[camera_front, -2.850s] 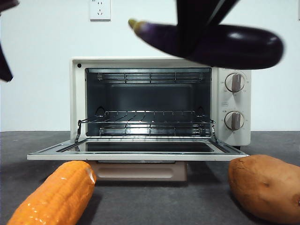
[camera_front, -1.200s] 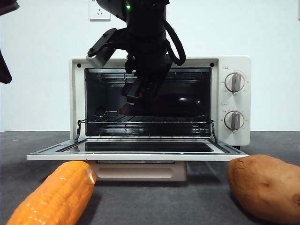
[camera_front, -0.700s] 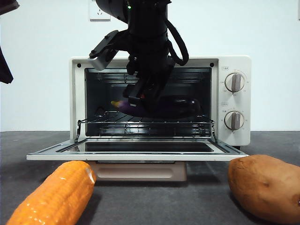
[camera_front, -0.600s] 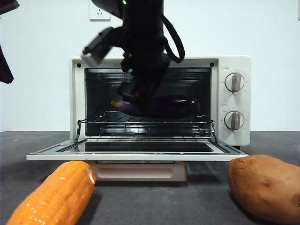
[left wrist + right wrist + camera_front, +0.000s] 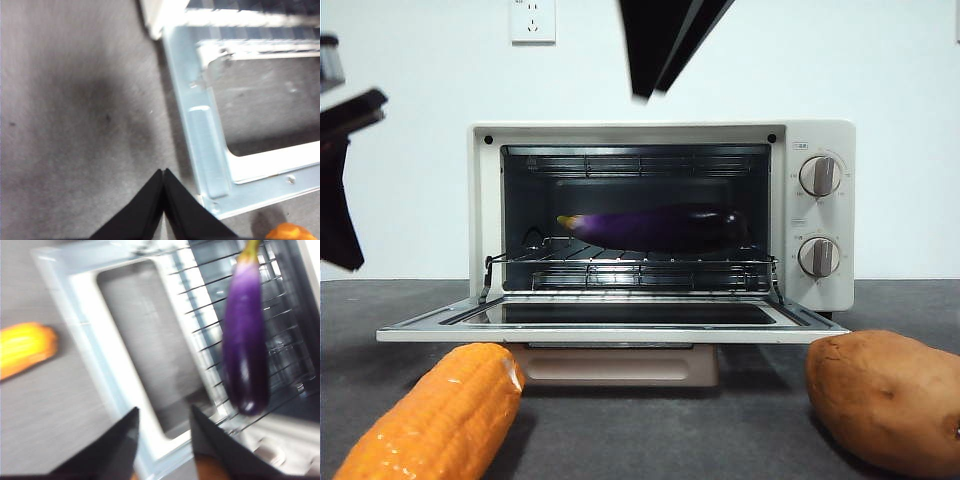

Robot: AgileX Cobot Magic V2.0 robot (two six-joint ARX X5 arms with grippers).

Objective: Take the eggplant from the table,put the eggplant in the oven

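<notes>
The oven [image 5: 660, 215] stands open on the worktop [image 5: 740, 420], its door dropped flat. The eggplant [image 5: 655, 227] lies on the wire rack [image 5: 630, 262] inside, long axis running across the cavity, stem end toward the side away from the knobs. The right gripper [image 5: 162, 432], fingers apart and empty, hangs above and in front of it, the nearer arm. The left gripper [image 5: 163, 200], fingers closed on nothing, hovers over the worktop by the door's corner.

Plain white wall [image 5: 410, 200] fills the upper part of the frame, evenly lit, no visible shadows of note. White electrical socket plate [image 5: 533, 19] at top, left of centre, cut by the frame edge. Small dark mark at far upper right edge.
</notes>
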